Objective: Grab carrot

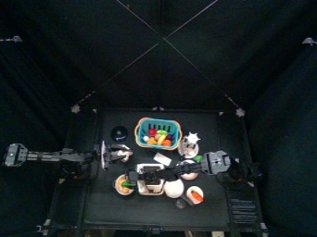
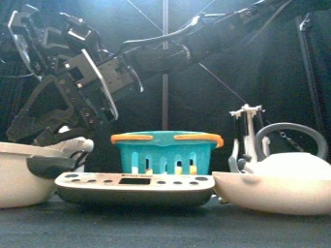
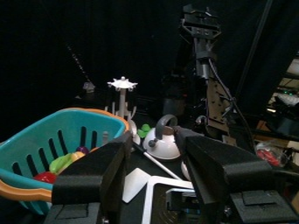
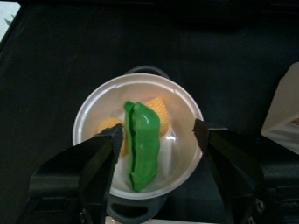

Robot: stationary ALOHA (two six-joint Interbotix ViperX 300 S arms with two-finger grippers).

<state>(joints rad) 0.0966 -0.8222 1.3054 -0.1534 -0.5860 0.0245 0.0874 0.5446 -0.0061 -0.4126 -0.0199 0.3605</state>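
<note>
Right gripper (image 4: 149, 166), jaws spread wide, moves over white round bowl (image 4: 100, 101) holding green pea pod (image 4: 142, 144); left gripper (image 3: 146, 175) open, idle.

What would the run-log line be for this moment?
right gripper: open, above white bowl holding green pea pod | left gripper: open, near teal basket | carrot: not grasped
</note>
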